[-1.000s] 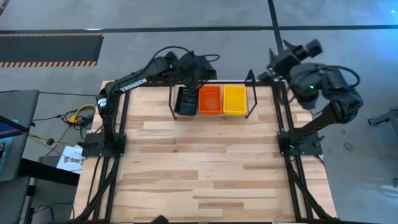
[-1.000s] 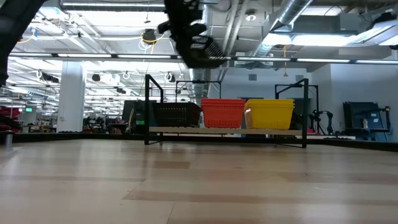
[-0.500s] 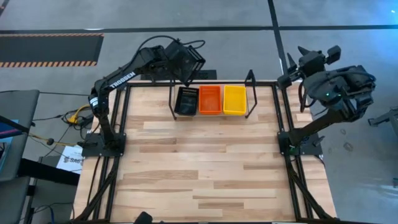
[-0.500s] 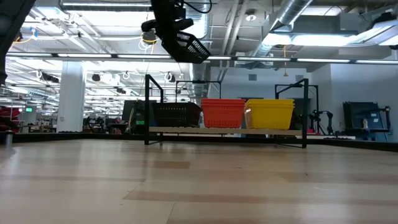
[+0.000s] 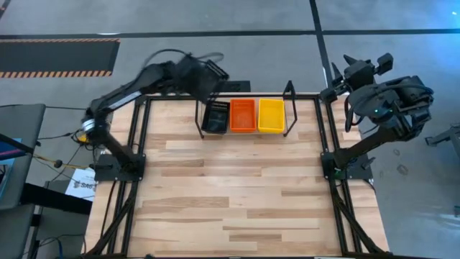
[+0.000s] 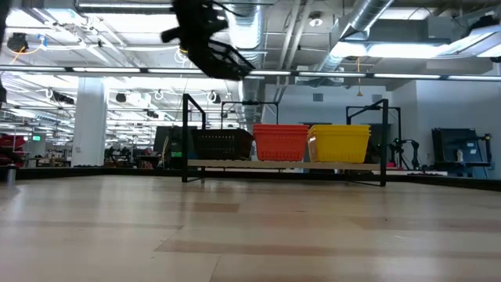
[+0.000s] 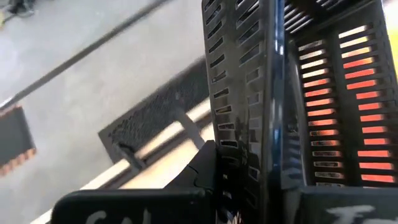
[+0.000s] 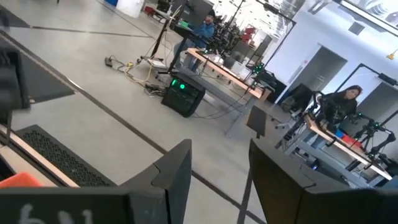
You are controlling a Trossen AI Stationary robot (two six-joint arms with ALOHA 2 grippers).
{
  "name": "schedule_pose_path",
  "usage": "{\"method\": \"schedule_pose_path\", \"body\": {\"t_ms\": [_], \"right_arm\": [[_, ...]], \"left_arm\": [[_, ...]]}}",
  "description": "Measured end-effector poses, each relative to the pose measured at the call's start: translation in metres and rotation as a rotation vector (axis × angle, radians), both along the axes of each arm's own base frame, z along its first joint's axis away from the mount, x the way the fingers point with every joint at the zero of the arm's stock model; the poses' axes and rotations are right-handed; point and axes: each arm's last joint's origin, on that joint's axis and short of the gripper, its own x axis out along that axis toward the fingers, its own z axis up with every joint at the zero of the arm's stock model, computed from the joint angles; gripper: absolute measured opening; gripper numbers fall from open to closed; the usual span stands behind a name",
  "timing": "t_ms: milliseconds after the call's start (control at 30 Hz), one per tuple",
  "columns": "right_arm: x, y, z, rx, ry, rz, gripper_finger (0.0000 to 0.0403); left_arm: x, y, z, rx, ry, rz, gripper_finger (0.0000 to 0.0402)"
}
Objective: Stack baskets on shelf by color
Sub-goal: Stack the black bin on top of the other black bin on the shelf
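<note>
From my seat the bare wooden plank table lies nearest, with nothing of the job on its front half. At its far edge stands the low thin black metal-rod shelf, carrying three stacks side by side: black mesh baskets toward the left arm, red-orange mesh baskets in the middle, yellow mesh baskets toward the right. Beyond and above the shelf's left end, my left tool is clenched on the side wall of one more small black plastic mesh basket, which hangs tilted in the air past the table edge. I judge it light and fairly stiff, though the slotted wall is thin and smooth, so it may flex or swing; gripping the rim at mid-length, where it is stiffest, looks the sound hold. My right tool waits raised off the table's far right corner, fingers parted around nothing.
</note>
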Motion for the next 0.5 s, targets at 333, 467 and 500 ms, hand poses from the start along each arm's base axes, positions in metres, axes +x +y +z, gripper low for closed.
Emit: {"method": "schedule_pose_path", "body": {"t_ms": [333, 467, 500], "right_arm": [[0.003, 0.001, -0.001, 0.002, -0.006, -0.001, 0.0180], [0.008, 0.002, -0.002, 0.001, 0.002, -0.002, 0.0181], [0.010, 0.002, -0.002, 0.001, 0.002, -0.002, 0.0180]], "left_arm": [[-0.058, -0.042, -0.008, 0.059, -0.595, 0.110, 0.0002], [-0.038, -0.053, -0.035, -0.017, -0.841, 0.039, 0.0001], [-0.031, -0.054, -0.039, -0.032, -0.899, 0.015, 0.0001]]}}
